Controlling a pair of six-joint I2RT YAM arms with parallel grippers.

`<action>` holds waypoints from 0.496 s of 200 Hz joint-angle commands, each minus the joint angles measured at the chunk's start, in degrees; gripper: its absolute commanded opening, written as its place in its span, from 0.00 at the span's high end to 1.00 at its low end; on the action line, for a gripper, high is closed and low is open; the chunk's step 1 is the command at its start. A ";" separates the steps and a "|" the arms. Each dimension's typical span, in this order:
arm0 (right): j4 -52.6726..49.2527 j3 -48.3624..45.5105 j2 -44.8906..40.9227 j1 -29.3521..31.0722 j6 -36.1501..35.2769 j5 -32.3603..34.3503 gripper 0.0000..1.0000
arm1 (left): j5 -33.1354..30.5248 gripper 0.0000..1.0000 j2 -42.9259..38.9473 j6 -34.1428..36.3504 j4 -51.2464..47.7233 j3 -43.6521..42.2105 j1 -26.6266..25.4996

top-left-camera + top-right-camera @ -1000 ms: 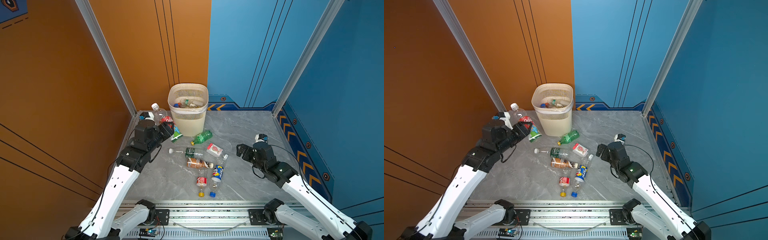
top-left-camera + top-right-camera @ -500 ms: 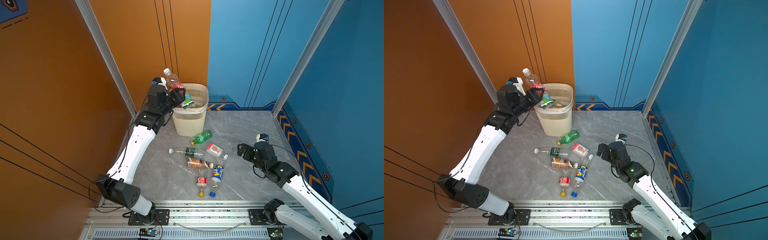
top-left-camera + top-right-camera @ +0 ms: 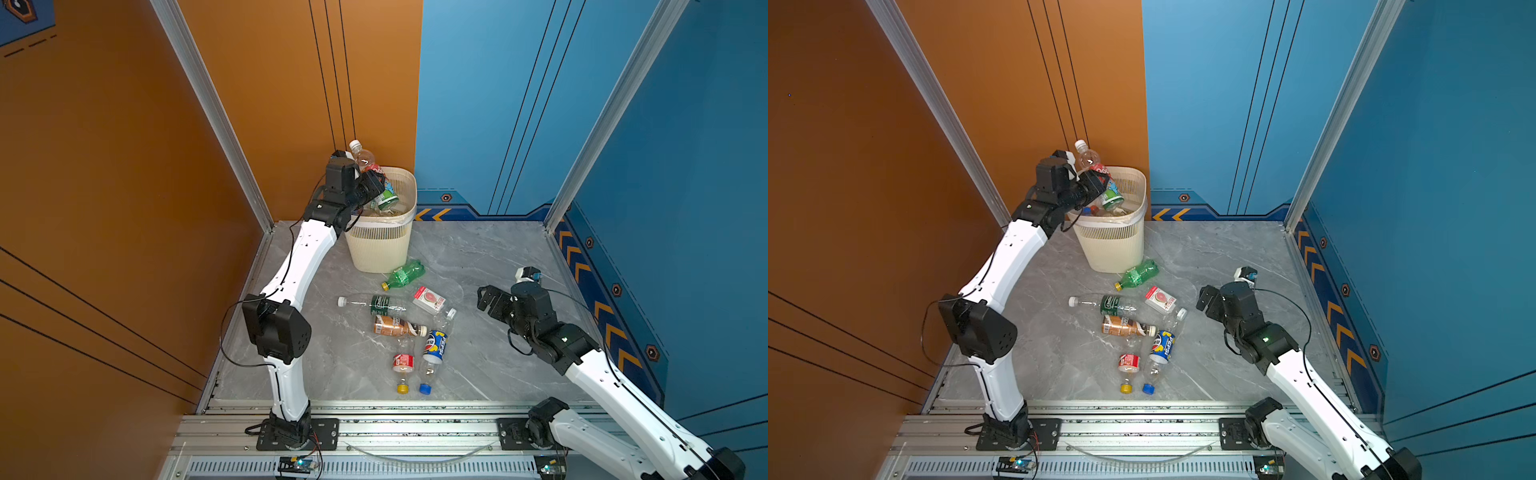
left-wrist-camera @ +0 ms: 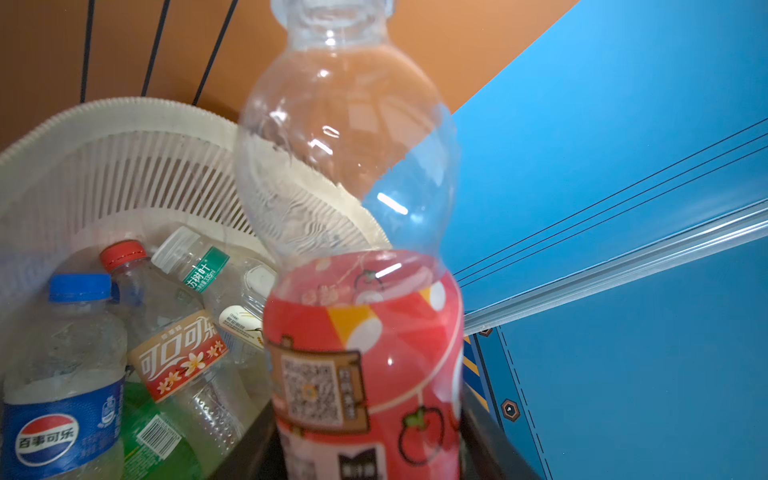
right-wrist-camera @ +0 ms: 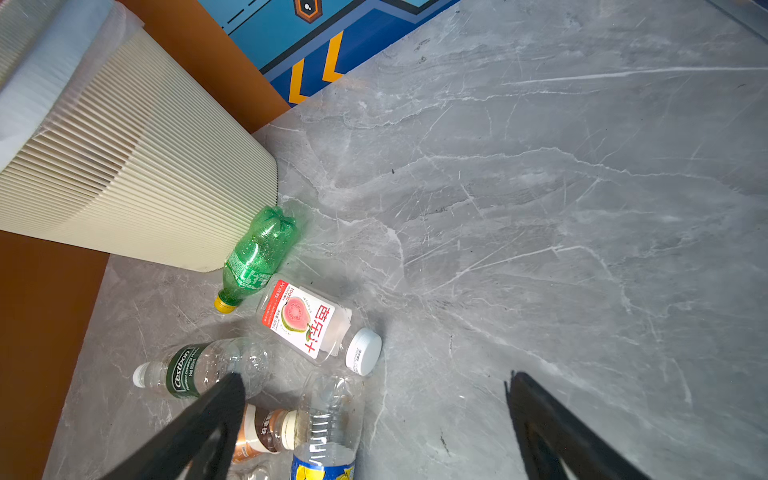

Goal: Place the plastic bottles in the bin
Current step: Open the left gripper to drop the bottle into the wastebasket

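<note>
The left end effector (image 3: 375, 183) pinches the clear red-labelled plastic bottle (image 3: 365, 160) mid-body, tilted cap-up, its base over the mouth of the cream slatted plastic bin (image 3: 380, 249) directly below.

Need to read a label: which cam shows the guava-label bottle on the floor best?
Right wrist: the guava-label bottle lies close and sharp, label towards the lens, white cap visible. In both top views the bottle is small, its label only a red-white patch. The left wrist view does not show it.
</note>
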 commanded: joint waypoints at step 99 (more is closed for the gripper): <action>-0.80 -1.39 -0.42 -0.55 1.28 -2.57 0.00 | 2.44 0.03 -15.82 3.90 -2.31 -7.36 2.31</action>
